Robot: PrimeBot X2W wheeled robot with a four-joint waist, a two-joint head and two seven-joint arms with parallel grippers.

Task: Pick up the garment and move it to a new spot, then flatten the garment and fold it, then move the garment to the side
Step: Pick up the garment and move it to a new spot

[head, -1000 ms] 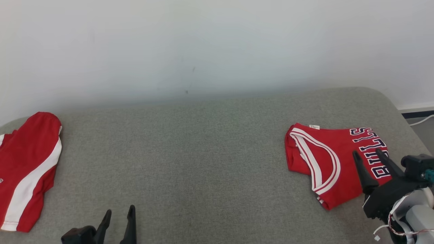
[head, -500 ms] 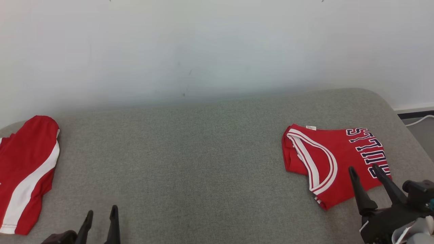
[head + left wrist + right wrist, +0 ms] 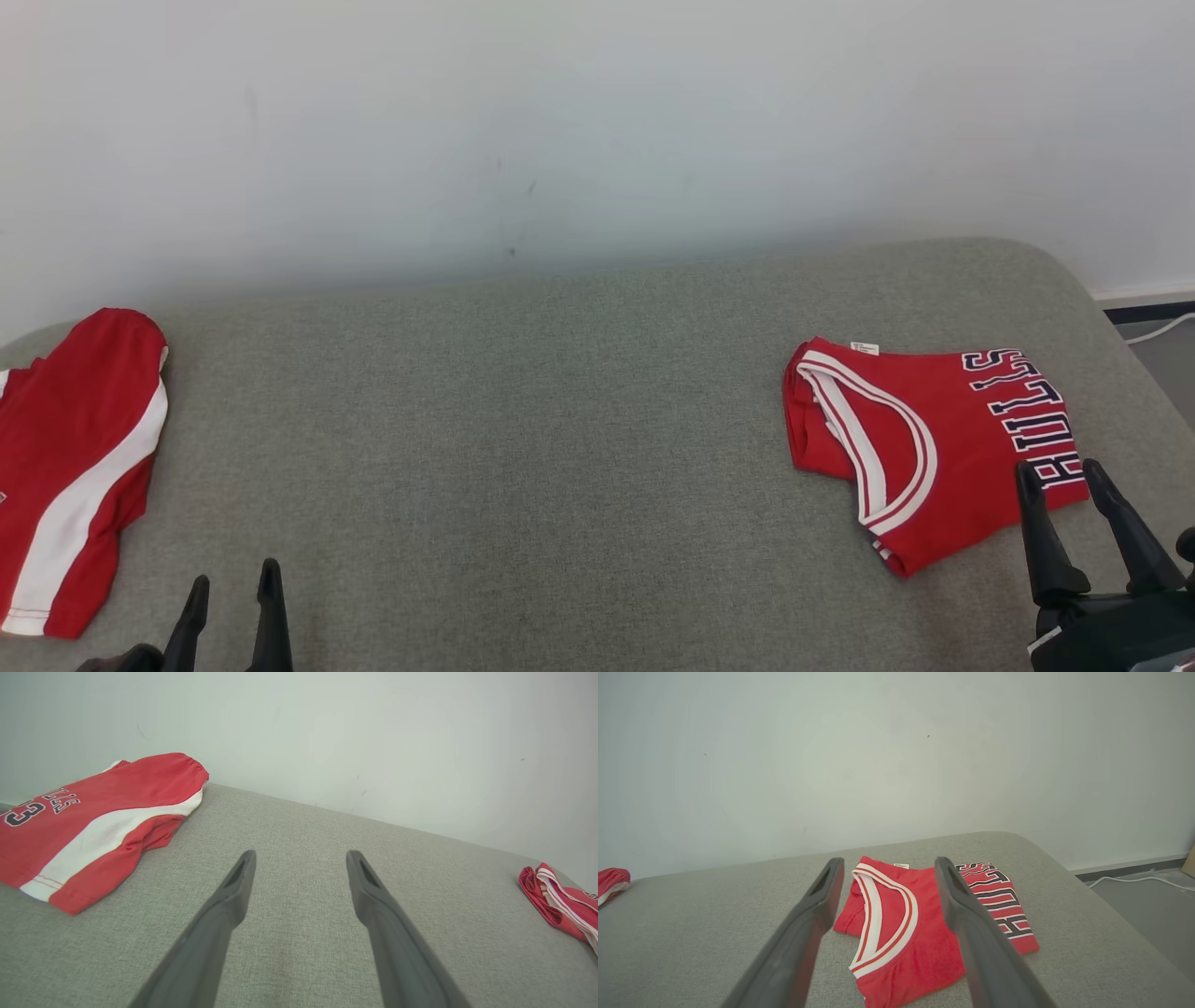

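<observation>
A folded red jersey (image 3: 934,439) with white trim and dark lettering, the garment, lies flat at the right of the grey padded surface (image 3: 560,420). My right gripper (image 3: 1060,467) is open just off the jersey's near right corner, holding nothing. In the right wrist view the jersey (image 3: 901,938) lies beyond the open right gripper (image 3: 889,861), apart from it. My left gripper (image 3: 233,579) is open and empty at the lower left. The left wrist view shows the left gripper (image 3: 302,854) over bare fabric, with the jersey (image 3: 560,900) far to the right.
Red shorts (image 3: 75,467) with a white stripe lie at the surface's left edge, and the shorts (image 3: 93,812) sit left of the left fingers. A white wall runs behind. Floor with a white cable (image 3: 1162,329) lies past the rounded right edge.
My right gripper has drawn back toward me, from over the jersey's lettering to its near corner. My left gripper has risen slightly and moved to the left. The jersey has stayed in place.
</observation>
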